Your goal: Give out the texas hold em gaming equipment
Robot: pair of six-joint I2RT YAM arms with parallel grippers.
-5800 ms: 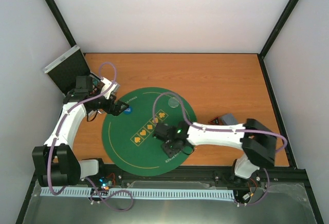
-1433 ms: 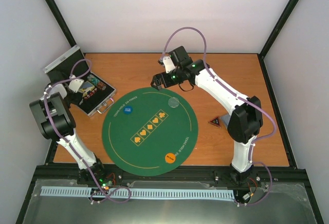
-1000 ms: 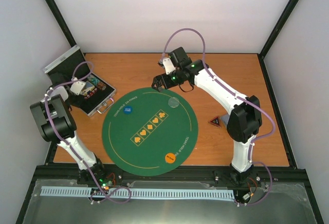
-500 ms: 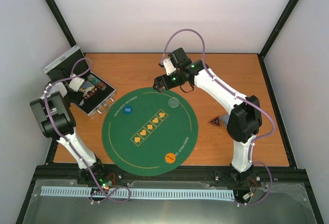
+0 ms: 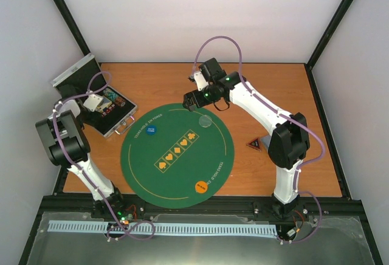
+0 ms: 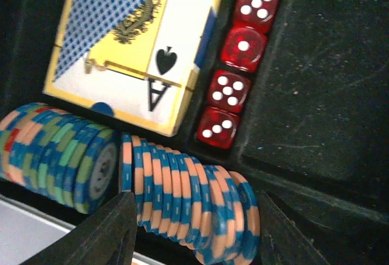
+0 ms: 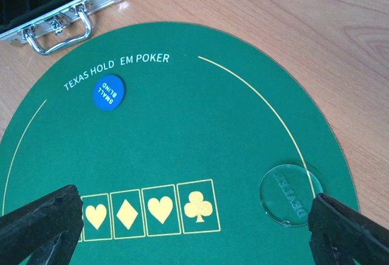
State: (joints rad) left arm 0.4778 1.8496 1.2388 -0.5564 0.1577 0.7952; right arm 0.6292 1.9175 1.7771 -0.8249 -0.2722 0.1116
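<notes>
On the green mat [image 5: 176, 168] lie a blue disc [image 5: 152, 130] [image 7: 109, 92], a clear disc [image 5: 205, 120] [image 7: 290, 194] and an orange disc [image 5: 201, 186]. A black triangle marker [image 5: 255, 144] rests on the wood to the right of the mat. My left gripper [image 5: 97, 107] [image 6: 194, 234] is down in the silver case [image 5: 118, 124]. It is open, its fingers [image 6: 103, 234] straddling a row of orange-and-blue poker chips [image 6: 188, 195] that lies in the tray. My right gripper [image 5: 189, 101] [image 7: 194, 234] hangs open and empty over the mat's far edge, the clear disc near its right finger.
The case also holds a blue-green chip row [image 6: 61, 155], a boxed deck of playing cards [image 6: 130, 46] and red dice [image 6: 234, 82]. Its handle [image 7: 61, 28] faces the mat. The open lid [image 5: 76, 76] leans at the back left, and black frame posts stand at the corners.
My right gripper has risen and moved across to the mat's far edge. The left gripper has moved left and down into the case over the chip row.
</notes>
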